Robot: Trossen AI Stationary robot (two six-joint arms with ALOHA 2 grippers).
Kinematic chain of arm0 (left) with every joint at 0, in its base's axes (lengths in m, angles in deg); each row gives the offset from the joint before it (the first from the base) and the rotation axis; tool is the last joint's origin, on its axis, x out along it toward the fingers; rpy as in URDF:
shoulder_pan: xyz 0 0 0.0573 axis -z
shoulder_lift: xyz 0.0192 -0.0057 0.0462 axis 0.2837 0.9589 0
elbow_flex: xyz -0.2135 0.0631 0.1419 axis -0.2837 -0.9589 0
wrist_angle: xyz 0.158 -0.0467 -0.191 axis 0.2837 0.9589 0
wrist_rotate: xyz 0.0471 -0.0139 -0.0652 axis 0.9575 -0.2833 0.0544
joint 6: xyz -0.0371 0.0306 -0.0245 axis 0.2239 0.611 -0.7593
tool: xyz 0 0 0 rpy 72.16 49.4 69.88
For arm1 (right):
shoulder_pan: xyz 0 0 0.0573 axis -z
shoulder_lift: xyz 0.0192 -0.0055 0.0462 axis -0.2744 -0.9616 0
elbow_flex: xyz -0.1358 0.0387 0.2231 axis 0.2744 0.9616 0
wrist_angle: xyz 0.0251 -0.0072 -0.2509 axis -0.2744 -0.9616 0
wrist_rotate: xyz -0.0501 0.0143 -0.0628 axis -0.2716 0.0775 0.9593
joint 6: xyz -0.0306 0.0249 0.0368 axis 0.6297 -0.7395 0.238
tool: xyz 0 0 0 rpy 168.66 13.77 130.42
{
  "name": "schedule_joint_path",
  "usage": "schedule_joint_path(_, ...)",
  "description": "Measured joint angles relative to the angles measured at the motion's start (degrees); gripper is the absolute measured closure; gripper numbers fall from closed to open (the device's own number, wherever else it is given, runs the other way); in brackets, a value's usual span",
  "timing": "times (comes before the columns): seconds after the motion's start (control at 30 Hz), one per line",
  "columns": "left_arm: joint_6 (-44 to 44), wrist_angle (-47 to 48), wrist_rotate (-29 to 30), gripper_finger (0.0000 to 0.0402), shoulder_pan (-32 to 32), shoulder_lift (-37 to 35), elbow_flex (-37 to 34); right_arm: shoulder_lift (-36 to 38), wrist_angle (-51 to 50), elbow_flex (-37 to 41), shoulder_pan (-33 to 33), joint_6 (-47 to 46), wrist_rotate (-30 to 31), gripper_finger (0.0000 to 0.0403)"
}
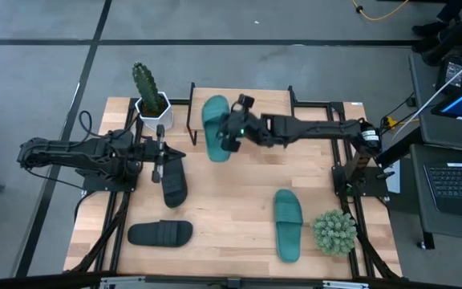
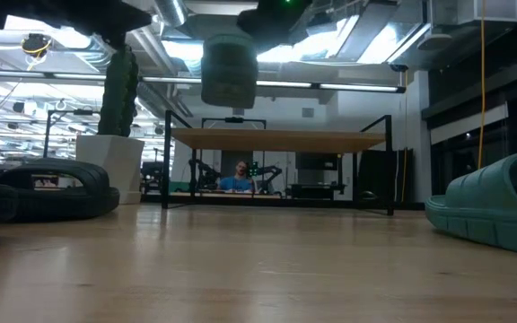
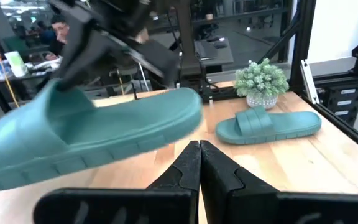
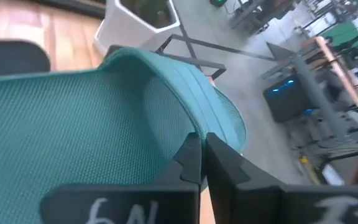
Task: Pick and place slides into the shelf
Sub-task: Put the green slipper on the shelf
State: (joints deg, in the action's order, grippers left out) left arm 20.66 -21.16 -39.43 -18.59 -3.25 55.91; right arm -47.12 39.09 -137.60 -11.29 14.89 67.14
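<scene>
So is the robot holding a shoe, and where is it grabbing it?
Yes. The right gripper holds a teal-green slide in the air, pinching its side edge. The left gripper is shut and holds nothing.

I see a teal-green slide (image 1: 214,127) with a finely dotted footbed texture in the right wrist view, and a second teal-green slide (image 1: 287,224) with a ribbed strap. Two more slides are black (image 1: 173,182) (image 1: 160,234), both ribbed across the strap. The tabletop (image 1: 231,193) is pale wood in narrow planks. The shelf (image 2: 276,140) has a light wooden top on thin black legs. My arms are dark. A dark green cactus (image 1: 143,83) stands in a white pot; a pale grey-green bushy plant (image 1: 334,231) sits in a whitish pot.
</scene>
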Motion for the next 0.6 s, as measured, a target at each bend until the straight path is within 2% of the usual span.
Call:
schedule_joint_path(0.1,-0.02,1.47,2.35,0.0401,0.02,-0.65,0.00,-0.37,3.39,0.34,2.68,-0.02,-1.41,0.0393)
schedule_joint_path(0.33,-0.05,4.26,13.81,0.0401,-0.02,-0.89,0.00,-0.55,9.92,3.91,7.49,1.15,-1.66,0.0393)
schedule_joint_path(0.43,-0.08,5.69,14.46,0.0401,0.00,-0.85,0.00,-0.55,14.29,6.04,8.67,1.32,-2.23,0.0393)
schedule_joint_path(0.53,-0.08,5.84,14.46,0.0401,0.00,-0.86,0.00,-0.61,19.75,8.43,9.68,1.35,-7.34,0.0393)
schedule_joint_path(0.6,-0.06,5.84,14.48,0.0401,0.00,-0.85,0.00,-0.66,23.06,9.59,10.19,1.49,-8.22,0.0393)
